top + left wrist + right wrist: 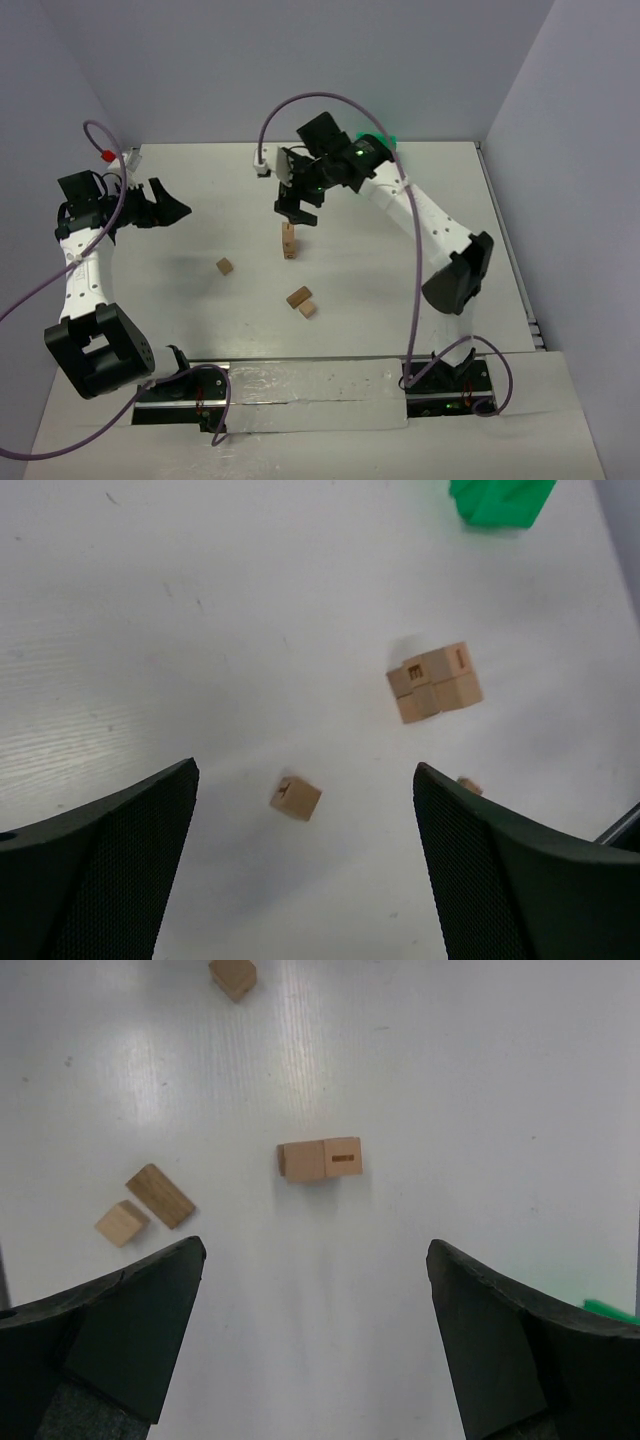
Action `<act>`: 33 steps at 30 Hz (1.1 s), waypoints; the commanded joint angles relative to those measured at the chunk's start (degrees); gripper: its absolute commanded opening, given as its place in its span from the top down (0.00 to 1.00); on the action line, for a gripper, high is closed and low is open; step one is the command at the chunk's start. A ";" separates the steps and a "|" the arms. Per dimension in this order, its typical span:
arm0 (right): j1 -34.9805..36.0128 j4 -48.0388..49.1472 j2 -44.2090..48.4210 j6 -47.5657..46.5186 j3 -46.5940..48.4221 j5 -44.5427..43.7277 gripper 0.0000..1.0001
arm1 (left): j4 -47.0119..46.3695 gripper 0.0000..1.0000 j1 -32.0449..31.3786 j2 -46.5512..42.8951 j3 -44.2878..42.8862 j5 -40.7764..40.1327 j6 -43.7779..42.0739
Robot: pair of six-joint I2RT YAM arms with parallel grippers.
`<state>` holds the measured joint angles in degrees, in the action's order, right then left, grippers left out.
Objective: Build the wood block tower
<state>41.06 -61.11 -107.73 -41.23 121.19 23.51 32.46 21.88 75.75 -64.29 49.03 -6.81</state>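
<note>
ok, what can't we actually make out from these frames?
tower cube count: too small in top view, foreshortened from both wrists.
green bin: mostly behind the right arm in top view, cut by the top edge in left wrist view; contents unseen.
one wood block: partly behind the left hand's finger, left wrist view.
another wood block: cut by top edge, right wrist view.

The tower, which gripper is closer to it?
Right. The right gripper hovers open just above the tower, slightly behind it. The left gripper is far away, off to the tower's left.
</note>
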 commanded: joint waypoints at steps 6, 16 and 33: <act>-4.51 9.20 17.44 9.58 -29.14 6.02 0.00 | 22.42 0.13 -3.19 -2.38 2.25 -5.80 -52.33; -14.46 12.55 22.87 14.42 -42.83 12.56 0.00 | 21.67 0.28 -15.14 -0.62 12.26 -18.00 -89.26; -23.26 11.42 23.45 13.77 -45.08 13.49 0.00 | 29.11 0.32 -24.57 23.07 -3.88 -17.28 -108.09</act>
<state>18.82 -50.14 -85.76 -26.88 76.31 35.65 57.71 0.19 96.03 -64.53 30.36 -109.31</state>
